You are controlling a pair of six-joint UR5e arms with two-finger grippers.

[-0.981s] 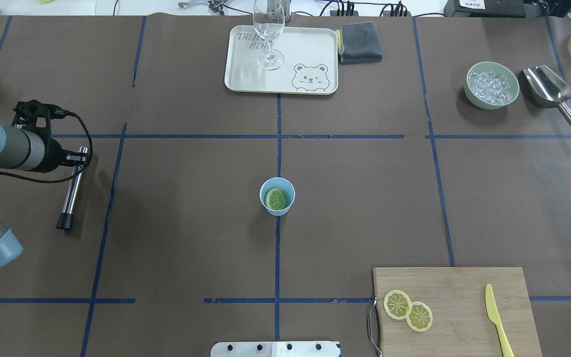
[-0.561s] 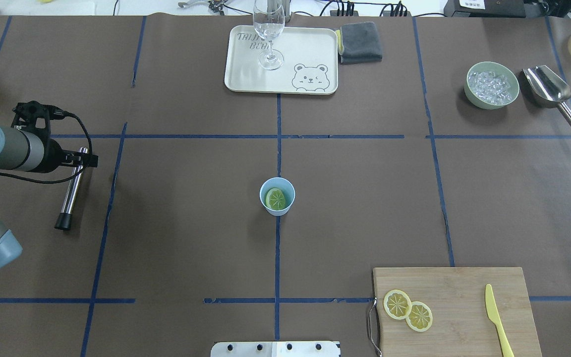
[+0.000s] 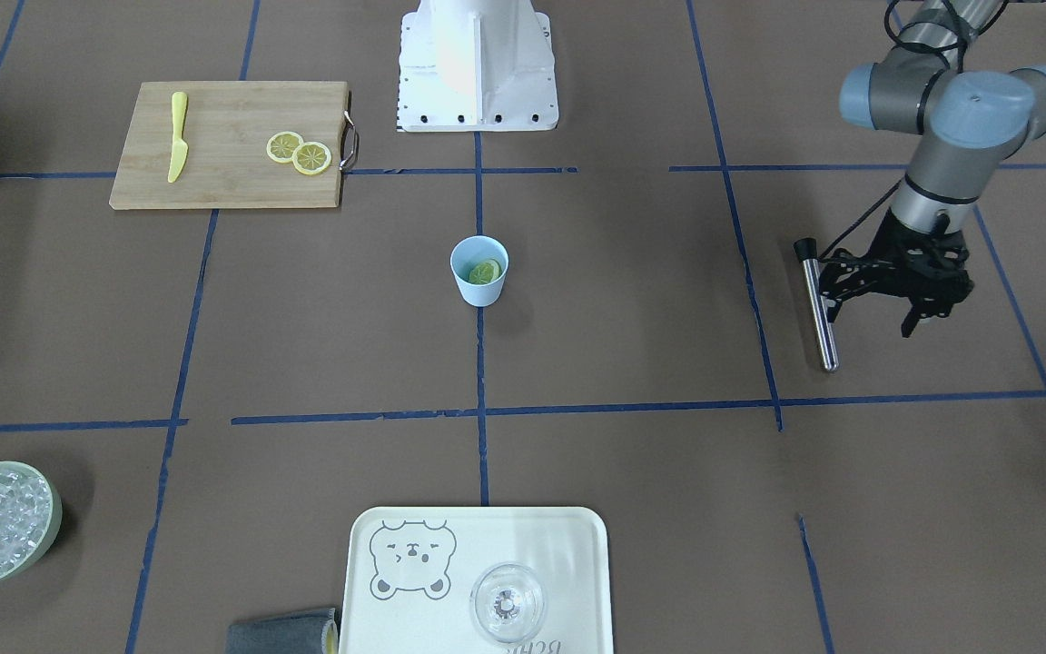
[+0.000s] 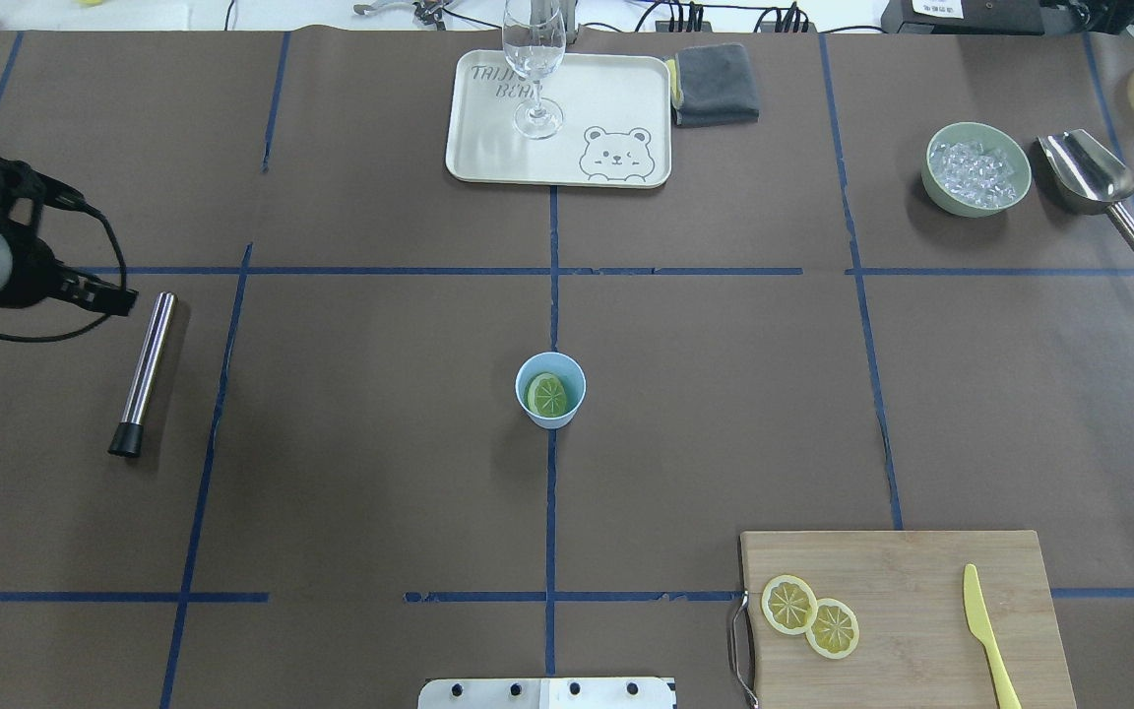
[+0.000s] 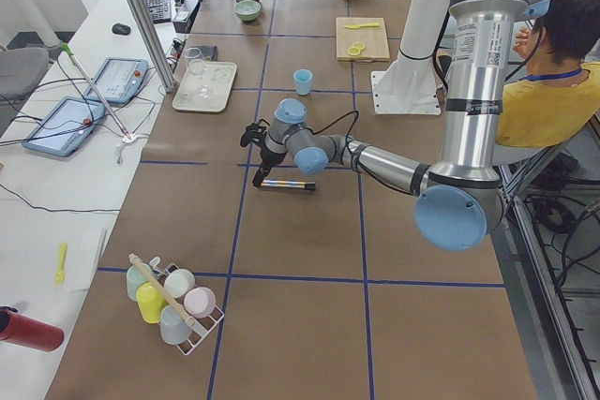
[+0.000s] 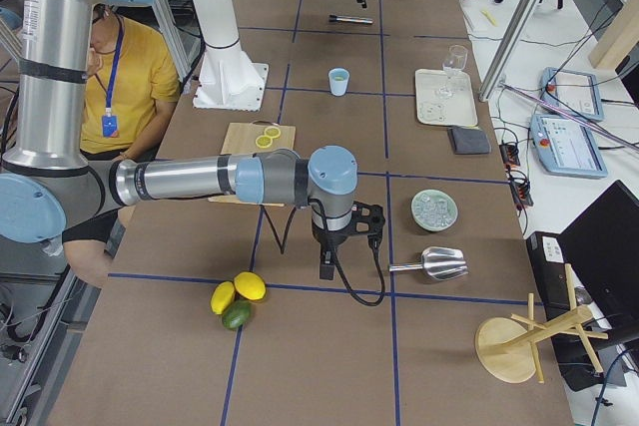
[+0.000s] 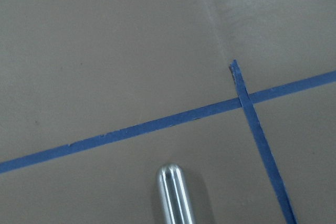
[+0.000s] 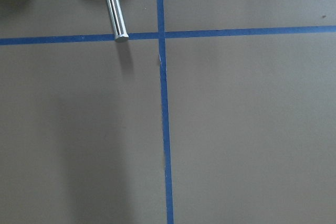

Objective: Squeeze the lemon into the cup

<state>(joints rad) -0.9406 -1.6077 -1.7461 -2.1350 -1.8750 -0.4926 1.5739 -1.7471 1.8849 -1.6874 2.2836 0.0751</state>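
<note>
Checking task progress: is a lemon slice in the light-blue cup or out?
In. One lemon slice leans inside the cup, below its rim; two more slices lie on the cutting board.

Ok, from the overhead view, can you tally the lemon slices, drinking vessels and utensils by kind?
Lemon slices: 3
Blue cup: 1
Wine glass: 1
Metal rod: 1
Metal scoop: 1
Yellow knife: 1
Total: 8
</note>
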